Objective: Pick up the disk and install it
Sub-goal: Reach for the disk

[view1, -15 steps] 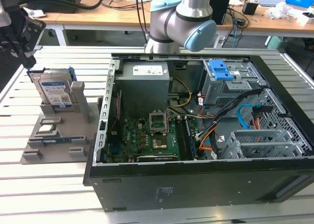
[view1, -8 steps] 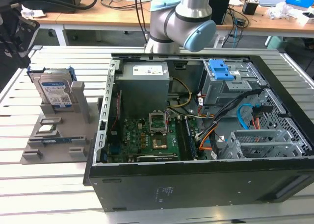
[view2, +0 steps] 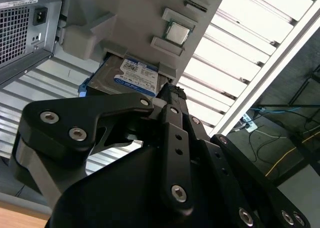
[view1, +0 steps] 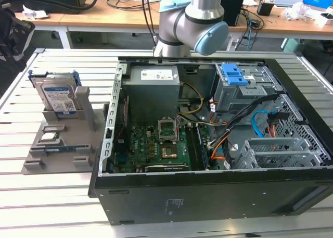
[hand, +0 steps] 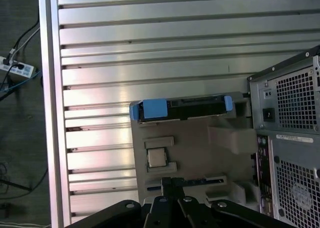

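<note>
disk (view1: 58,95) upright in grey holder (view1: 87,110), long axis seemingly vertical.

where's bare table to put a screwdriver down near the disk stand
In the exterior view, bare slats lie between the grey stand and the table near edge, and beyond the disk toward the far edge. The computer case is crowded: board, cables, drive cages.

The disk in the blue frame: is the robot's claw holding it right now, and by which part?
Nothing is held. The disk stands upright in its grey holder, and the gripper is clear of it.
</note>
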Controlling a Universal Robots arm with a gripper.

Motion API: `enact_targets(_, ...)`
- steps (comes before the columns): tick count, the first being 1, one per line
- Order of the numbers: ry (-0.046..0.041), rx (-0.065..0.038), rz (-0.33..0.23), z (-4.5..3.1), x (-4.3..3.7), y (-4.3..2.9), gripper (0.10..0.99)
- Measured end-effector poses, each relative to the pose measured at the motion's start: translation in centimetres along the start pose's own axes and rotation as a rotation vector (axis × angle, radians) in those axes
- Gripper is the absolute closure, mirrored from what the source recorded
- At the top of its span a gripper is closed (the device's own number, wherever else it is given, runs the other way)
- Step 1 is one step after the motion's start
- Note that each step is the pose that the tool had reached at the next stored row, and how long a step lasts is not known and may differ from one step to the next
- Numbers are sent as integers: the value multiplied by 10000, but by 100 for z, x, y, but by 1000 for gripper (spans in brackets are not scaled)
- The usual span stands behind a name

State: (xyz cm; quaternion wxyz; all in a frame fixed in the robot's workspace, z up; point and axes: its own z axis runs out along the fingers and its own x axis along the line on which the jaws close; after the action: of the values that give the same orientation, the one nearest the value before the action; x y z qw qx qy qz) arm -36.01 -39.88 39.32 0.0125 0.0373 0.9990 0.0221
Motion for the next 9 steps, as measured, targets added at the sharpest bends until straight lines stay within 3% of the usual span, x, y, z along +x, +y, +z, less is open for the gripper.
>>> enact_targets(4,0,1,1,2,59,8,980)
enact_targets(7,0,7,2,6,119,75,980)
enact_targets(9,1,7,1,6,123,81,980)
